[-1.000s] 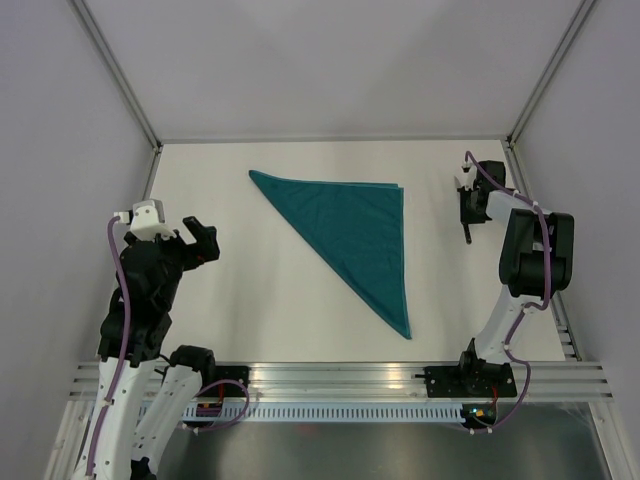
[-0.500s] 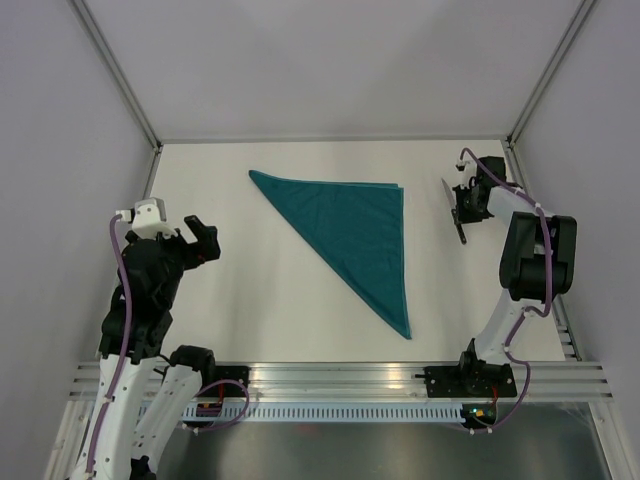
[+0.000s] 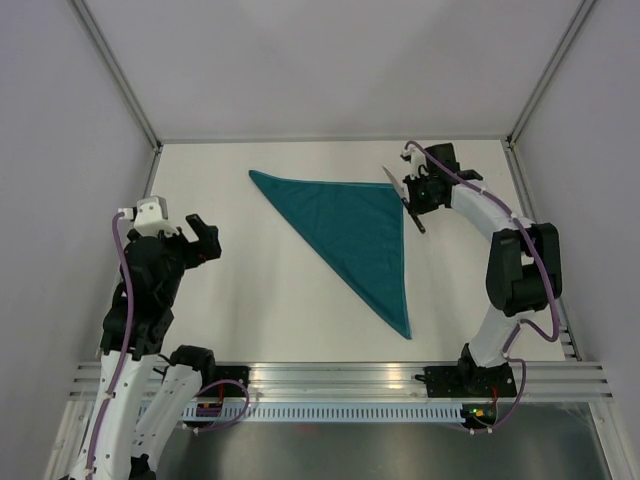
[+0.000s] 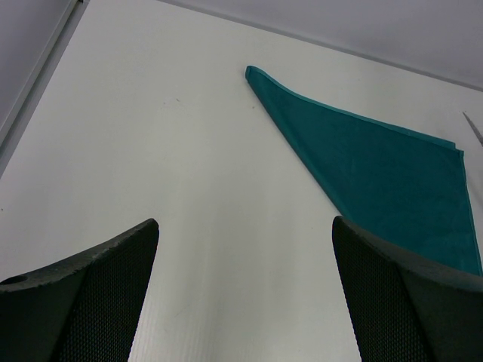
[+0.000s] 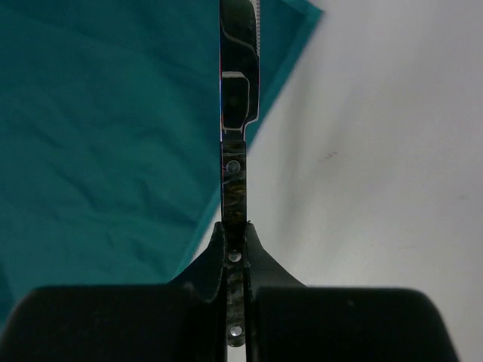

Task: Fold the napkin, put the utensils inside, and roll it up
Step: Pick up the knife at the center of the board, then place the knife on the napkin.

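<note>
The teal napkin [image 3: 355,232] lies folded into a triangle in the middle of the table, its long edge running from back left to the near point. It also shows in the left wrist view [image 4: 377,162] and the right wrist view [image 5: 98,143]. My right gripper [image 3: 414,192] is shut on the dark handle of the knife [image 5: 238,113], held in the air just over the napkin's back right corner, blade pointing away over the cloth edge. The knife [image 3: 403,198] shows slanted in the top view. My left gripper [image 3: 196,240] is open and empty, at the left, apart from the napkin.
The white table [image 3: 250,290] has a metal frame post at each back corner [image 3: 155,145] and a rail along the near edge [image 3: 340,375]. Grey walls close in the left, right and back.
My right gripper has carried the knife from the table's right edge leftward to the napkin's back right corner. The left arm has stayed still.
</note>
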Controlling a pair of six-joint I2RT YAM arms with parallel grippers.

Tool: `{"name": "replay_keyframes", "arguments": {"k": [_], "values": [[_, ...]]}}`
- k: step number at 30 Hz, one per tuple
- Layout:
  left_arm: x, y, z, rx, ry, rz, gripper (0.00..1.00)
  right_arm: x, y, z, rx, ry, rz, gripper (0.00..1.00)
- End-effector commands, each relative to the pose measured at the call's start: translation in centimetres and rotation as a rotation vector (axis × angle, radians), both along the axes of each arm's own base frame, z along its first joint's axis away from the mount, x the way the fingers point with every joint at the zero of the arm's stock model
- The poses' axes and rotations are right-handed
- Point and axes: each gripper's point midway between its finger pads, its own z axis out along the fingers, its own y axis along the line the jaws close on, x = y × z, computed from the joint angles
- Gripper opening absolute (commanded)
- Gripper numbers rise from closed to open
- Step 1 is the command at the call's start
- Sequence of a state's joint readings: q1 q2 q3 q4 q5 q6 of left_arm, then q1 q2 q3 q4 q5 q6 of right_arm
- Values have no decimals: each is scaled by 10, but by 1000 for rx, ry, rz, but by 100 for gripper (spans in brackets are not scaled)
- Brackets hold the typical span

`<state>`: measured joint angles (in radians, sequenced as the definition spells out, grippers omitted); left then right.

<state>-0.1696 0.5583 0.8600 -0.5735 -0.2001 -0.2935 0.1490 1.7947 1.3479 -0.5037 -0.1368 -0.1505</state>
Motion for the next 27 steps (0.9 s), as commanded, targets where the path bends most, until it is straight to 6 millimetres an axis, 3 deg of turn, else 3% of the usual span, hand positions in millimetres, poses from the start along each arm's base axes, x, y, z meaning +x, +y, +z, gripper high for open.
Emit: {"name": "replay_keyframes", "arguments": {"k": [1,6,13,22,27], "values": [[3,2,-2,40,1,-4,100,-1,44,17,25,-17,47,0],[4,3,-4,41,9,2,100,-3,101,17,32,-40,127,0],[6,4,-8,47,25,7,100,-21,183,-9,57,0,221,0],[6,5,-9,50,31,13,100,-35,231,-28,51,-28,273,0],[6,5,-10,51,34,14,100,-45,243,-39,49,-12,289,0]]}}
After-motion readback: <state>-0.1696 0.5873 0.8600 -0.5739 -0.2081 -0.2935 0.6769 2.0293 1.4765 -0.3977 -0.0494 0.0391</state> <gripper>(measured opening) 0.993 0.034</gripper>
